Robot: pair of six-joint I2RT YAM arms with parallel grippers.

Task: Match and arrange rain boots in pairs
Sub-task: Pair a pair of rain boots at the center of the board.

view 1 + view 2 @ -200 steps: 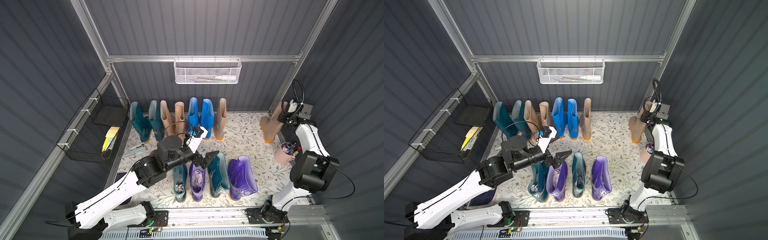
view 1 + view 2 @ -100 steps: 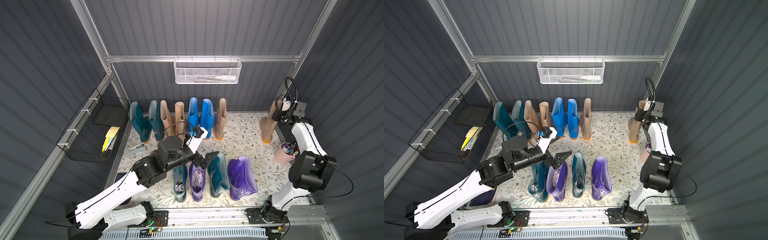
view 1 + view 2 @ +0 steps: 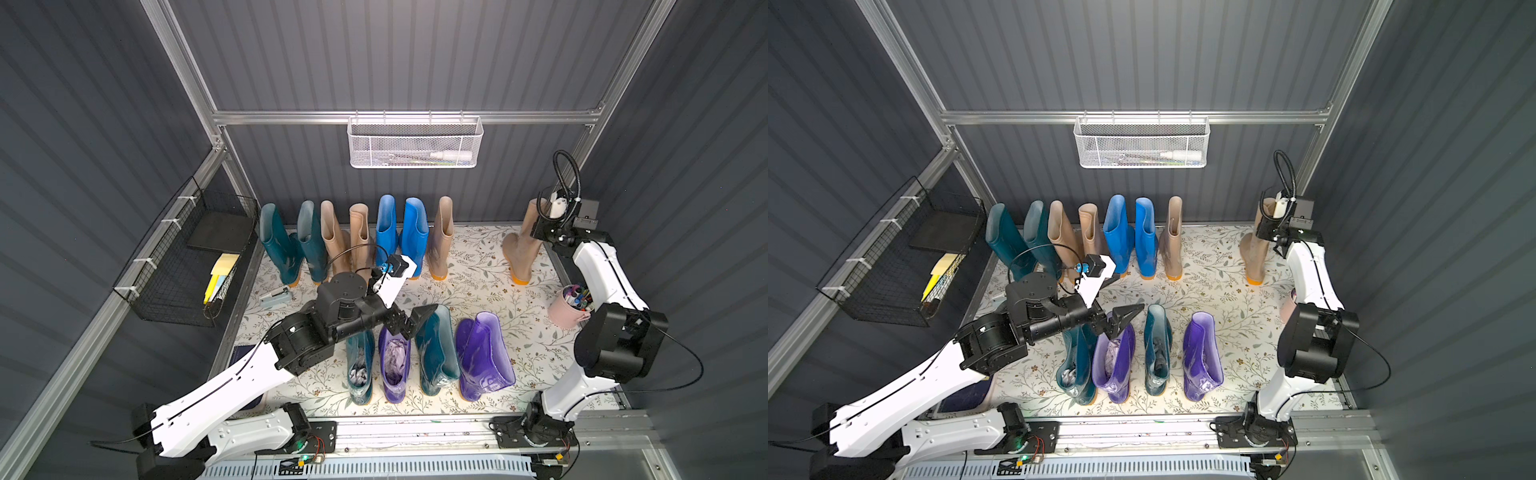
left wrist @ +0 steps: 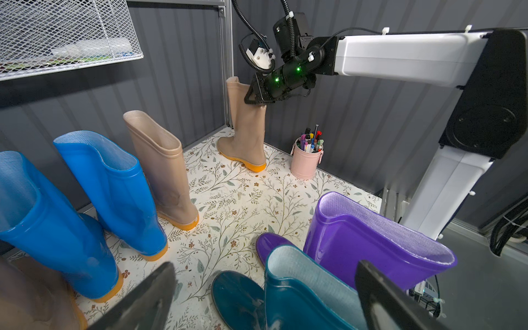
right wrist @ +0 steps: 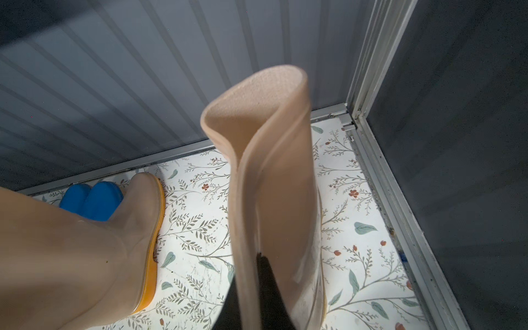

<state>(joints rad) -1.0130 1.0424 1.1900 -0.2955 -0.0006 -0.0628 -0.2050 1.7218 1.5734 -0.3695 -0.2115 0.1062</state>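
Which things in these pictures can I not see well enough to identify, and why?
- White mesh basket: contents blurred behind the mesh, both top views.
- Dark flat thing at the floor's edge: partly under the left arm, top views.
- Small grey item beside the teal boots: too small, top views.
- Right claw: tips hidden by the beige boot, right wrist view.

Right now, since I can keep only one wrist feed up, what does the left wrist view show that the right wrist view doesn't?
Only the left wrist view: the open left gripper, a teal boot, a purple boot, the pink pen cup, the mesh basket, and the right gripper from outside, shut on the cuff of the far beige boot.
Only the right wrist view: that cuff pinched flat, close up, a dark finger against it.
Both: that beige boot, the other beige boot, blue boots, floral floor.
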